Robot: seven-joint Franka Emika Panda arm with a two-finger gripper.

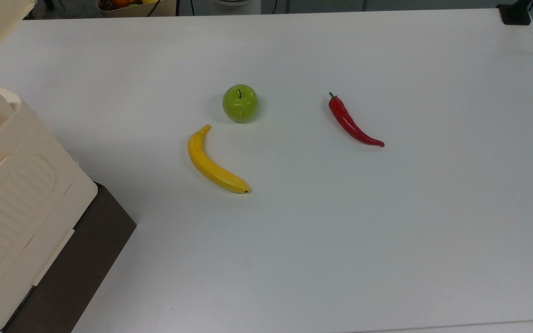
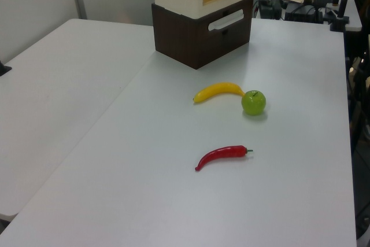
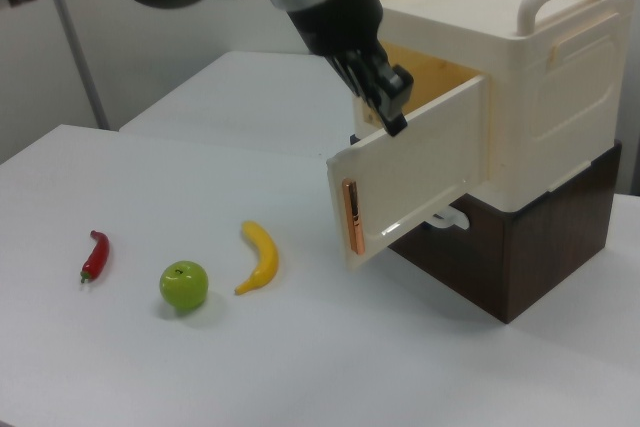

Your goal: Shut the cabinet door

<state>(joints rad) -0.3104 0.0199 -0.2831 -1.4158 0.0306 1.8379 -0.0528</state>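
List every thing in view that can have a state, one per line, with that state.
cabinet door: swung open, inside of the cabinet exposed.
cabinet: open at the front, upright on its dark base.
gripper: at the door's top edge.
banana: lying flat on the table.
green apple: upright, stem up.
red chilli: lying flat.

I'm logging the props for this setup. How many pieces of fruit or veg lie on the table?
3. In the top view, the banana lies nearest the cabinet, the green apple just beyond it, and the red chilli off to the top view's right. None looks hidden.
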